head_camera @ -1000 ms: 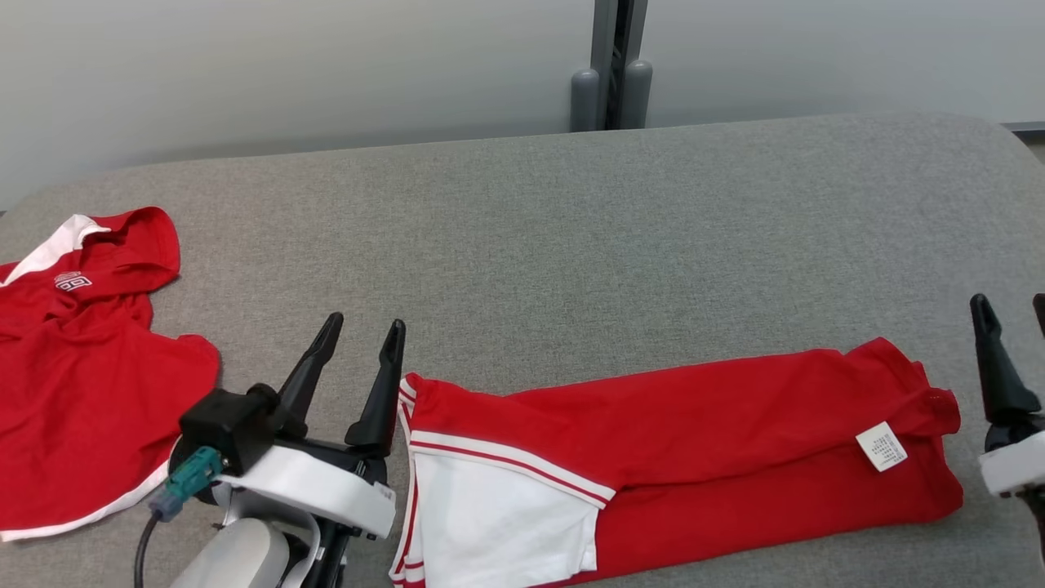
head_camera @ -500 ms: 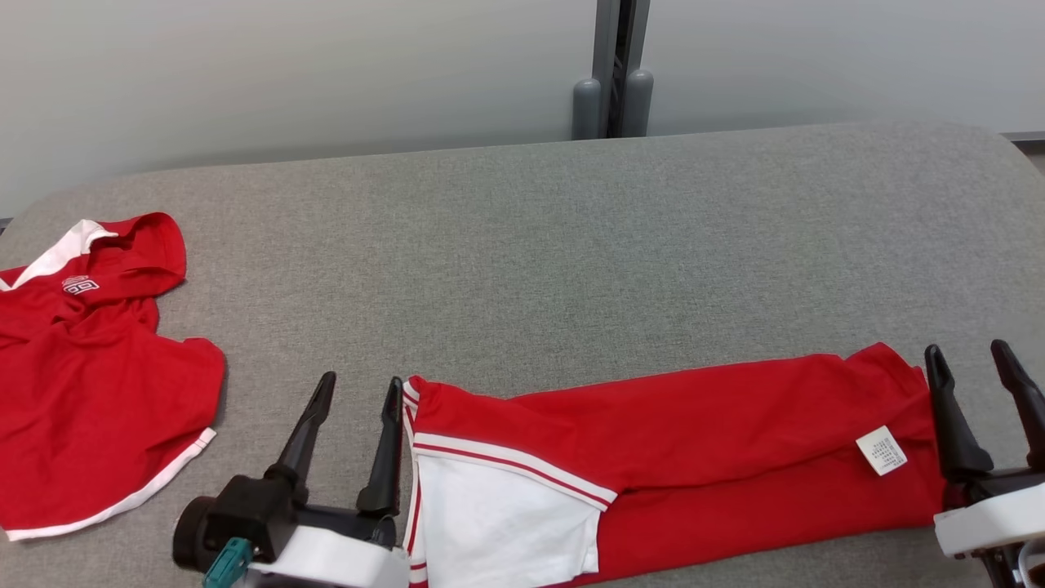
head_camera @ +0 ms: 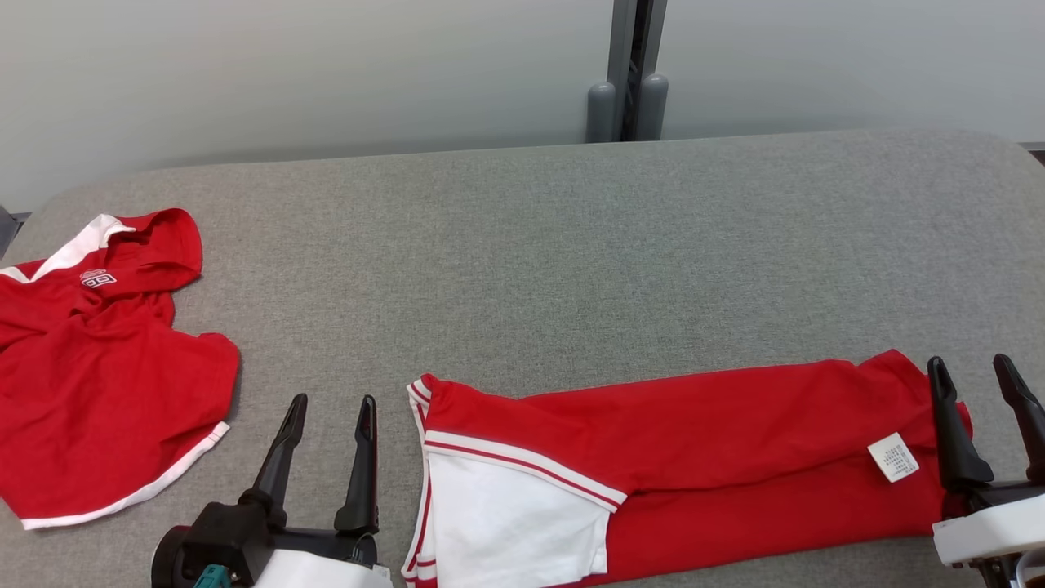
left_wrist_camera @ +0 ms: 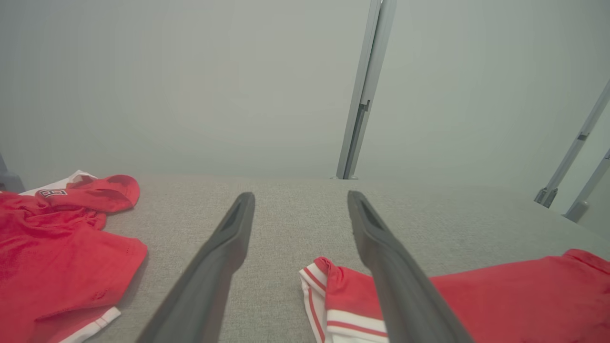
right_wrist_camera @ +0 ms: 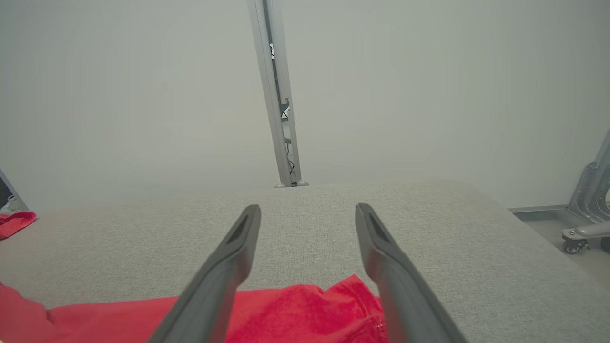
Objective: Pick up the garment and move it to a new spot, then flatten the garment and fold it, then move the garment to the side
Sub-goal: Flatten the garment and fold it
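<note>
Head view shows the long folded red garment with a white striped panel [head_camera: 694, 441] lying flat along the near edge of the grey fabric-covered table [head_camera: 522, 245]. Just beside its white end the left gripper [head_camera: 335, 400] hovers, and the right gripper [head_camera: 969, 363] is at its red end, both with jaws spread and empty. A crumpled red shirt with white collar [head_camera: 106, 384] lies far left.

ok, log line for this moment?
garment: folded lengthwise on table | left gripper: open, empty, beside its left end | right gripper: open, empty, at its right end | second red shirt: far left
</note>
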